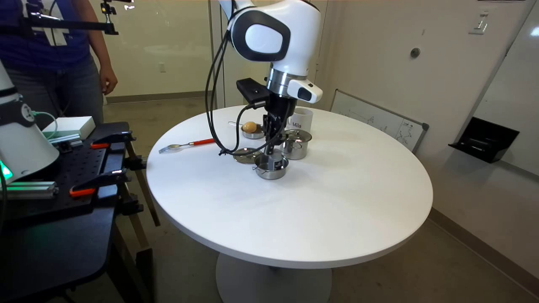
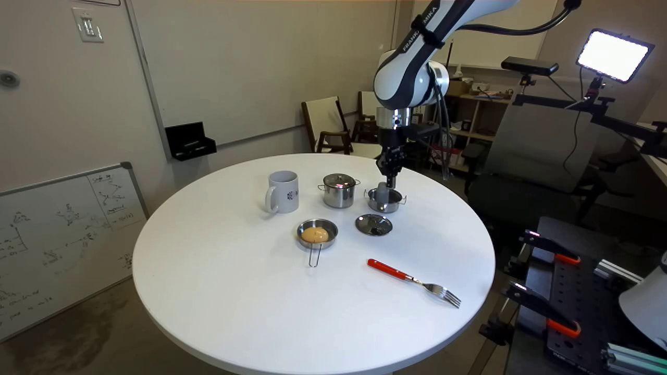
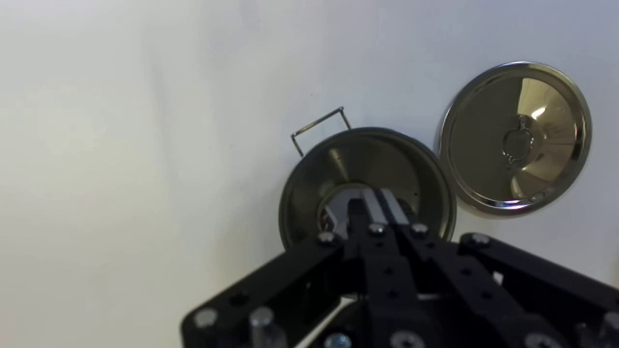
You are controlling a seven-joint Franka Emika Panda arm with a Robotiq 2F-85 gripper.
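Observation:
A small open metal pot (image 1: 269, 173) with wire handles stands on the white table (image 1: 358, 202). My gripper (image 3: 380, 198) points down into its mouth. In the wrist view the two fingers are together, with only a thin dark seam showing between their pale edges. A pale grey piece (image 2: 383, 194) reaches from the fingers into the pot; whether it is just the fingertips or something else, I cannot tell. On the pot's floor a grey patch (image 3: 338, 208) bears a white-edged mark, perhaps a reflection. Beside the pot lies a shiny round lid (image 3: 517, 145).
A lidded metal pot (image 2: 338, 194) stands close beside the open one. Around it are a white mug (image 2: 284, 195) and a little pan (image 2: 318, 225) holding an orange-yellow egg-shaped item (image 2: 315, 235). A red-handled fork (image 2: 388, 269) lies near the table's edge. Cables (image 1: 217, 84) hang off the arm.

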